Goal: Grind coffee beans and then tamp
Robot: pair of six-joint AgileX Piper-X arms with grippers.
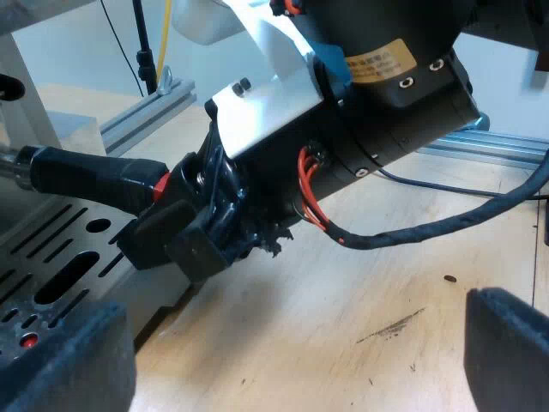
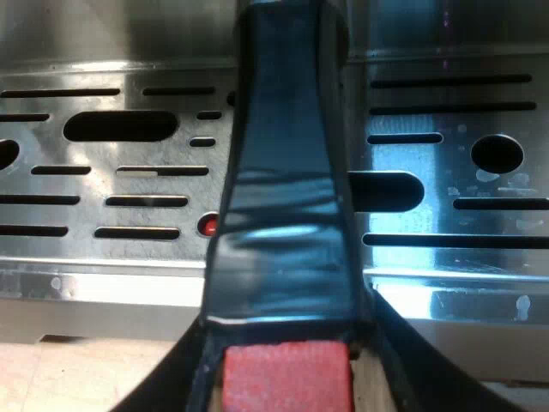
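The right arm's fingers [image 2: 429,386] clamp the holder's dark handle [image 2: 287,215] at its red end [image 2: 287,382], held level above the espresso machine's slotted drip tray [image 2: 103,172]. The left arm's fingers [image 1: 506,352] are spread wide, holding nothing, over the wooden worktop [image 1: 343,300] close by.

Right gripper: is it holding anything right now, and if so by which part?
The right gripper is shut on the holder's dark handle, gripping it at its red end, in front of the machine's slotted metal tray.
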